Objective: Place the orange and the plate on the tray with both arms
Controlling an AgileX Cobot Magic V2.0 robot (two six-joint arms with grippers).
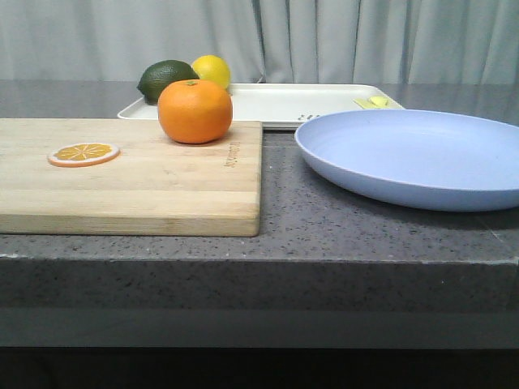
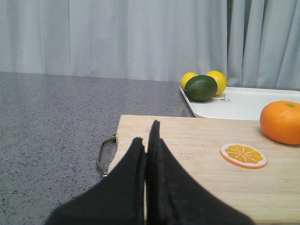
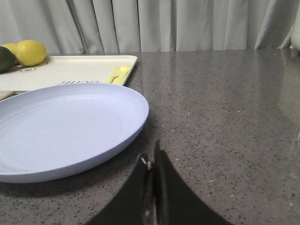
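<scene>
The orange (image 1: 195,111) (image 2: 281,122) stands on the far part of a wooden cutting board (image 1: 130,174). The pale lavender-blue plate (image 1: 413,154) (image 3: 61,129) lies on the grey counter to the board's right. Behind both lies the off-white tray (image 1: 292,103) (image 2: 239,104) (image 3: 65,70). My left gripper (image 2: 146,133) is shut and empty over the board's near handle end, well short of the orange. My right gripper (image 3: 151,157) is shut and empty, low over the counter beside the plate's rim. Neither gripper shows in the front view.
A flat orange slice disc (image 1: 83,153) (image 2: 243,155) lies on the board. A dark green lime (image 1: 166,80) (image 2: 200,87) and a yellow lemon (image 1: 212,70) (image 3: 31,52) sit at the tray's left end. A metal handle (image 2: 104,154) sticks out from the board. Curtains hang behind.
</scene>
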